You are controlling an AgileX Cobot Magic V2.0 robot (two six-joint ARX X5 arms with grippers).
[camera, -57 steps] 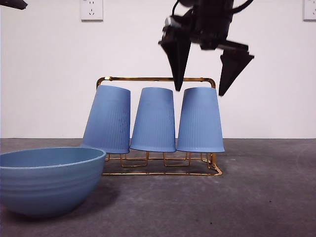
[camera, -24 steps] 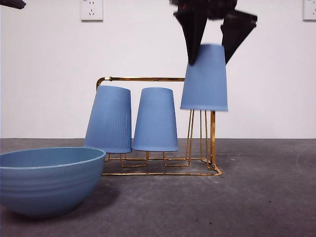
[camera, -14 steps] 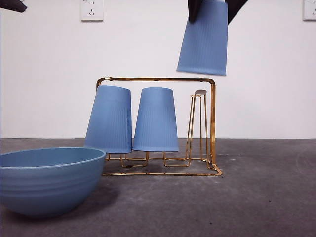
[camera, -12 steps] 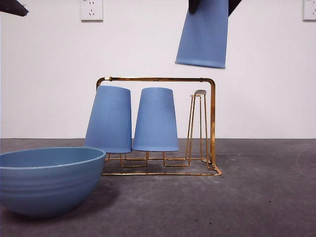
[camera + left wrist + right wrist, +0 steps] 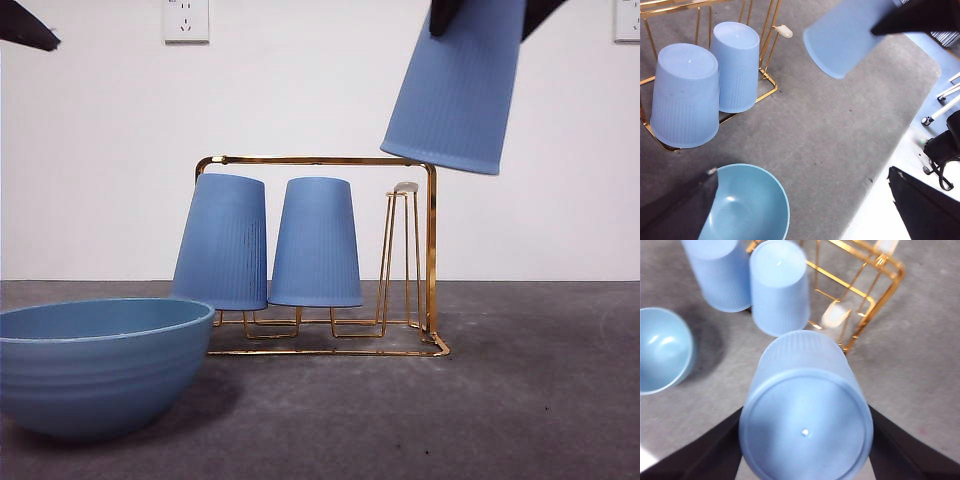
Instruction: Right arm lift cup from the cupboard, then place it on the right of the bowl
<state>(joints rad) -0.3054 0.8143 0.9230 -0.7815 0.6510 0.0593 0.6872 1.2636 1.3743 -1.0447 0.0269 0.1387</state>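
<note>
My right gripper (image 5: 488,12) is shut on a ribbed light-blue cup (image 5: 455,85) and holds it tilted, mouth down, in the air above the right end of the gold wire cupboard (image 5: 320,160). The right wrist view shows the cup's base (image 5: 805,415) between my two black jaws. The peg (image 5: 403,250) at the rack's right end is bare. Two more cups (image 5: 222,240) (image 5: 316,242) hang upside down on the rack. The wide blue bowl (image 5: 100,370) stands at the front left. My left gripper (image 5: 800,215) is open and empty, high above the bowl (image 5: 747,205).
Grey table surface lies between the bowl and the rack and to the right of the rack (image 5: 540,380). In the left wrist view the table's edge (image 5: 900,130) runs near the held cup (image 5: 845,37). A white wall with sockets stands behind.
My right gripper closed on the rightmost cup, lifted it off its peg above the rack, and has now carried it to the right, tilted. The other cups and the bowl stayed put.
</note>
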